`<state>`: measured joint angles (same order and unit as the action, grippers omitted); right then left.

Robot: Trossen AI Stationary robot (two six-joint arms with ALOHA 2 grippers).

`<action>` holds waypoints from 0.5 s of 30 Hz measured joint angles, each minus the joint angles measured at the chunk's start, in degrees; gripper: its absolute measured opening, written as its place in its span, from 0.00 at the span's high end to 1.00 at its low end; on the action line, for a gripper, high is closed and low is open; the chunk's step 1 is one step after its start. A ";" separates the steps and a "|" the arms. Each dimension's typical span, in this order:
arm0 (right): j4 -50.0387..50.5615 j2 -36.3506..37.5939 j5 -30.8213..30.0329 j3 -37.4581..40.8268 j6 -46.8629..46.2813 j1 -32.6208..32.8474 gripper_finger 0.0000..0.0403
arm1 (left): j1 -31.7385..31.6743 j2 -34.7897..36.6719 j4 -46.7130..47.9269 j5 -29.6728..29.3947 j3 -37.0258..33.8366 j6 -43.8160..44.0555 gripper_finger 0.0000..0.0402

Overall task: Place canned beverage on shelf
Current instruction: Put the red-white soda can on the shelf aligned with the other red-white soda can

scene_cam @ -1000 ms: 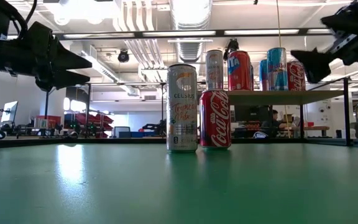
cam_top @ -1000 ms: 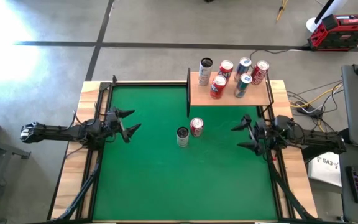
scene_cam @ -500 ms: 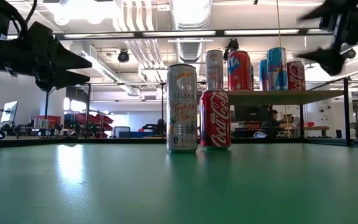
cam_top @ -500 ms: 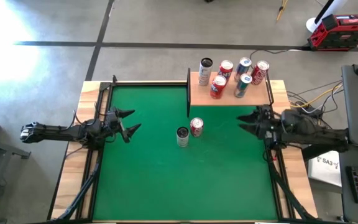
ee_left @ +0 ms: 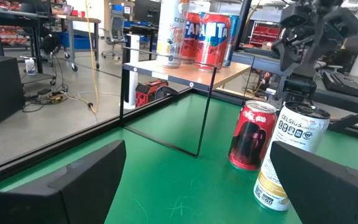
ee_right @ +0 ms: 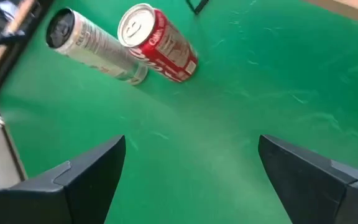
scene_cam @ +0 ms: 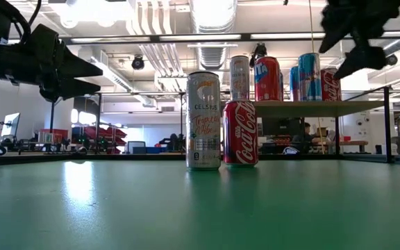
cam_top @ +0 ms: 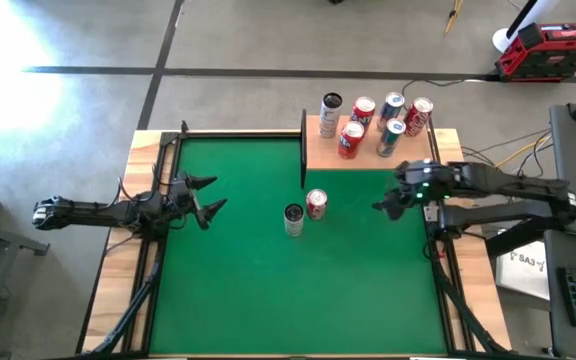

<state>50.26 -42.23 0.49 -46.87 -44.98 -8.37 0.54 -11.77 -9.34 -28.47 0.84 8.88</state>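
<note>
Right pincer (cam_top: 386,203), as we see it, hangs spread and empty above the green mat (cam_top: 268,290) just in front of the shelf (cam_top: 368,152), tipped down toward the two cans left on the table: a red cola can (cam_top: 316,203) and a taller white can (cam_top: 294,219), upright and just beside each other. We count six more cans (cam_top: 383,122) already standing on the shelf at the table's far edge. Our left pincer (cam_top: 208,195) waits at the mat's left side, likewise spread and empty.
</note>
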 joint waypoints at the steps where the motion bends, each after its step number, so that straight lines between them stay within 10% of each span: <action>1: -1.02 -1.72 0.30 -0.36 0.35 0.15 0.11 | 0.00 0.00 0.01 0.00 0.00 0.00 0.04; 15: -13.41 -20.87 7.09 -1.73 -7.27 1.29 0.11 | 0.00 -0.09 -0.03 0.00 0.00 0.00 0.04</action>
<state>36.85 -63.10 7.58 -48.60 -52.25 -7.08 0.54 -11.86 -9.36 -28.47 0.84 8.88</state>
